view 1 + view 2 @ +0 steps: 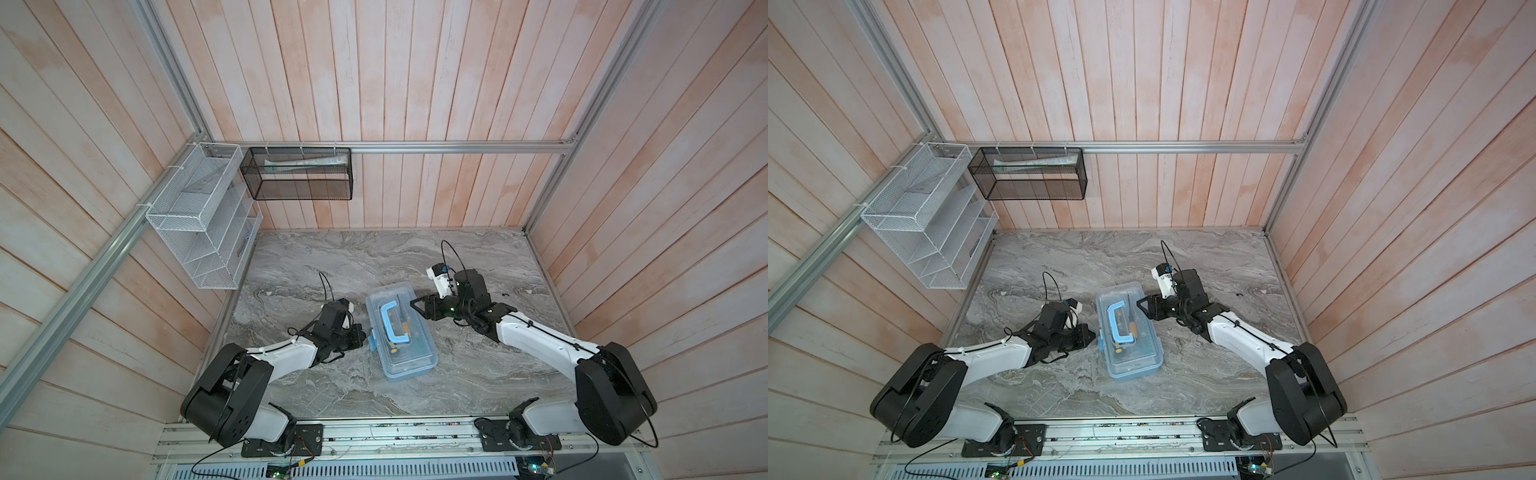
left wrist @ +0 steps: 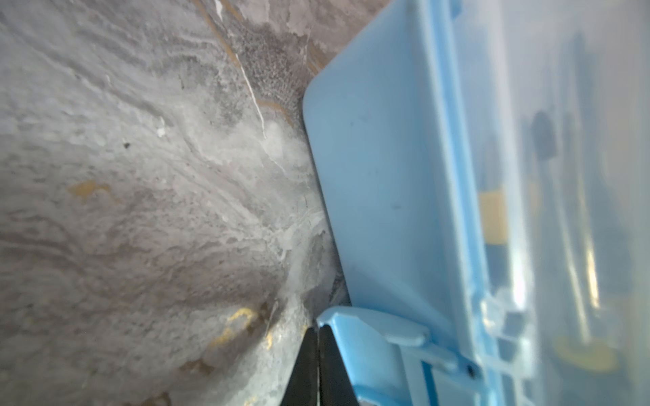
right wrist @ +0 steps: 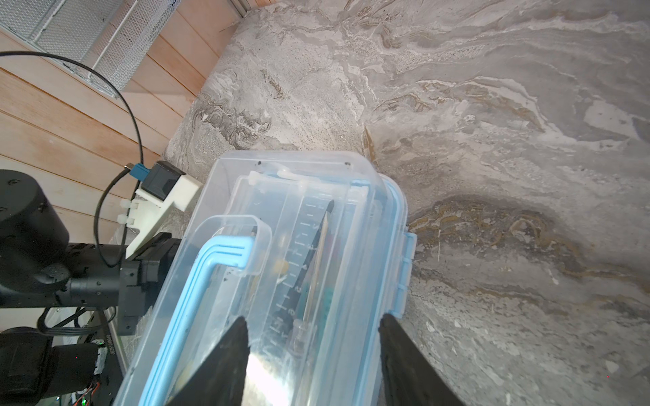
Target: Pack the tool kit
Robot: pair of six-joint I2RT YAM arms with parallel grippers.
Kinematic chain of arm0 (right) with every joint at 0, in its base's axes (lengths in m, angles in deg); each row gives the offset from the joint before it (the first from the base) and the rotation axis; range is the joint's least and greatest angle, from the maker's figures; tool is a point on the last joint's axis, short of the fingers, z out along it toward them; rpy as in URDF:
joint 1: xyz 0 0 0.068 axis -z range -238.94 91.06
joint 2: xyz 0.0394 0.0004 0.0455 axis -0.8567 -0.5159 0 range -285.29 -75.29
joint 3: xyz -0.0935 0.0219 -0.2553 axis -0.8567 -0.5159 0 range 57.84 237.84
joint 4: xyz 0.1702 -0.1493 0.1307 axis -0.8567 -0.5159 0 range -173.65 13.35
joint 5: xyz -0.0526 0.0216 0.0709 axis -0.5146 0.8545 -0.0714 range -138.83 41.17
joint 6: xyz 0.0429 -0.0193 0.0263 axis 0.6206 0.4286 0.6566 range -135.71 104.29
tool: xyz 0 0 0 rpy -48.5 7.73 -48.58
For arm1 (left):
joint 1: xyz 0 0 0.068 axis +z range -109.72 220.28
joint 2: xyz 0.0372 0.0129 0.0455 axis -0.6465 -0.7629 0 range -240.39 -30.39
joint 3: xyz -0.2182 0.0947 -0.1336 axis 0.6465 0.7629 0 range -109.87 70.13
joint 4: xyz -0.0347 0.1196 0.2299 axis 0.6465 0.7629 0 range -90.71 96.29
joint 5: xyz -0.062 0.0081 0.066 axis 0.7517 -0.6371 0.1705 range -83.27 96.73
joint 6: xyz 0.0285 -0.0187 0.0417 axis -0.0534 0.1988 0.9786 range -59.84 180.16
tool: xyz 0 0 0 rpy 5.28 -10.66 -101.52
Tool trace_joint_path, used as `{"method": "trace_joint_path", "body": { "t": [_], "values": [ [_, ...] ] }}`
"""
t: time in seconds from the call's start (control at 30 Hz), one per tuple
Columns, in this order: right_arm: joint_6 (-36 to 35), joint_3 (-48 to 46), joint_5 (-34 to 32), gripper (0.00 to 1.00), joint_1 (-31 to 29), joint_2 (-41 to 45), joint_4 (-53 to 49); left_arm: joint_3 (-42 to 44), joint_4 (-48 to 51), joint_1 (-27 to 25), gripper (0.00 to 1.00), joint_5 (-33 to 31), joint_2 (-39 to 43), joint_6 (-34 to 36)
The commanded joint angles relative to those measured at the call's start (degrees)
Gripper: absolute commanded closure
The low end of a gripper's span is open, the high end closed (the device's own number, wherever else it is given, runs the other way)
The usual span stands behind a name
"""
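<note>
The tool kit case (image 1: 415,353) lies on the marble table with its see-through lid down and its light-blue handle (image 1: 392,320) flat on top. A pencil (image 3: 318,260), ruler marks and yellow-black tools show through the lid. My left gripper (image 2: 317,328) is shut with nothing between its fingers. Its tips sit right against the outer edge of the light-blue latch (image 2: 365,337) on the case's left long side. My right gripper (image 3: 313,318) is open and straddles the lid's far right edge, one finger over the lid and one beyond the hinge side. In both top views the case (image 1: 1138,357) lies between the left gripper (image 1: 1094,334) and the right gripper (image 1: 1143,305).
A white wire-mesh rack (image 1: 199,216) hangs on the left wall. A black mesh basket (image 1: 297,172) hangs on the back rail. Wood-panel walls close the table on three sides. Bare marble (image 1: 374,257) lies beyond and in front of the case.
</note>
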Motion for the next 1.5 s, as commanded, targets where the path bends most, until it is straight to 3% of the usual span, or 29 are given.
{"method": "trace_joint_path", "body": {
  "t": [0.0,0.1,0.27,0.37,0.57,0.83,1.0,1.17,1.47],
  "values": [
    [0.31,-0.06,0.63,0.43,0.34,-0.32,0.98,1.69,-1.88,-0.14,0.92,1.6,3.37,-0.62],
    [0.36,0.25,0.82,0.43,0.29,-0.26,0.71,1.76,3.83,-0.29,0.85,-2.68,6.9,-0.85],
    [0.08,0.14,0.66,0.43,0.31,0.14,0.93,2.81,13.02,-10.18,0.31,-21.21,15.81,0.21],
    [0.06,0.06,0.71,0.43,0.32,0.38,1.13,6.73,11.36,-13.55,0.19,-26.0,19.52,-1.51],
    [0.49,0.25,1.4,0.43,0.35,0.47,0.71,12.49,5.33,-15.62,0.17,-29.67,20.91,-3.85],
    [0.18,0.6,1.34,0.43,0.29,0.29,-0.17,12.45,-5.98,-20.67,0.11,-30.98,12.31,2.58],
    [-0.11,0.69,1.25,0.43,0.29,0.47,-0.81,12.85,-14.15,-20.99,0.1,-28.18,6.49,4.81],
    [-0.16,0.81,1.06,0.43,0.37,0.47,-0.96,10.24,-14.09,-21.23,0.1,-27.7,0.96,5.86],
    [0.19,-0.55,0.82,0.43,0.3,1.23,-0.54,6.15,-3.35,-21.23,0.1,-40.24,-2.74,0.74]
  ]
}}
